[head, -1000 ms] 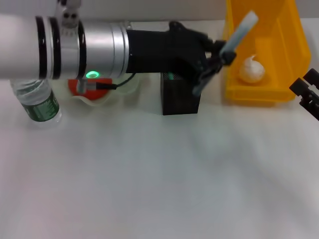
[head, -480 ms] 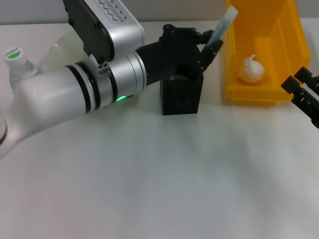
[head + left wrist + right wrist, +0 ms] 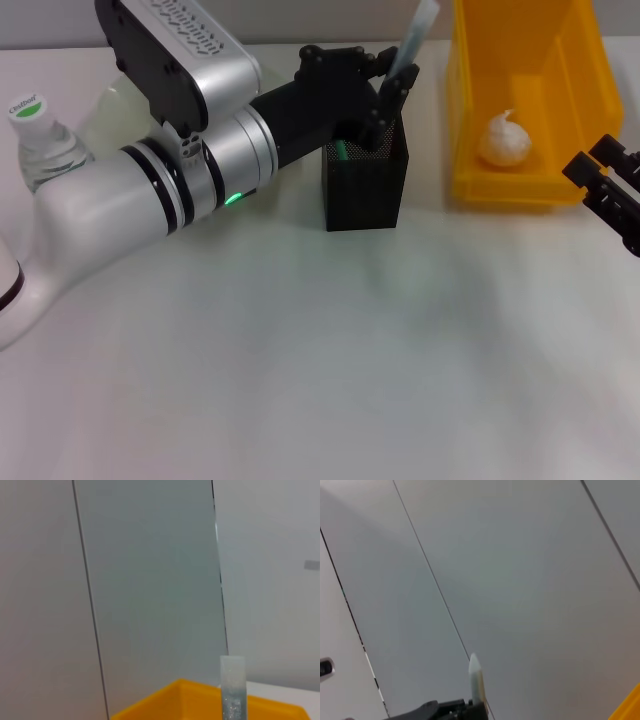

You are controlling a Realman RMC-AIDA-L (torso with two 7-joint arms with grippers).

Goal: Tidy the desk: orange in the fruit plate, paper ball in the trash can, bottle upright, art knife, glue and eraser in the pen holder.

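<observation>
The left claw (image 3: 385,100) is clamped on a pale stick (image 3: 412,38), holding it upright above the pen holder (image 3: 365,190). The right claw (image 3: 610,190) is parked beside the trash can (image 3: 470,150), fingers spread.

Even, fairly bright overhead light fills the head view; the white table (image 3: 330,380) looks washed out, nearly featureless across the lower frame. A soft, faint shadow lies below the pen holder (image 3: 365,190). The left arm's silver casing (image 3: 190,60) shows mild glare. Both wrist views are dimmer, grey and flat.
</observation>
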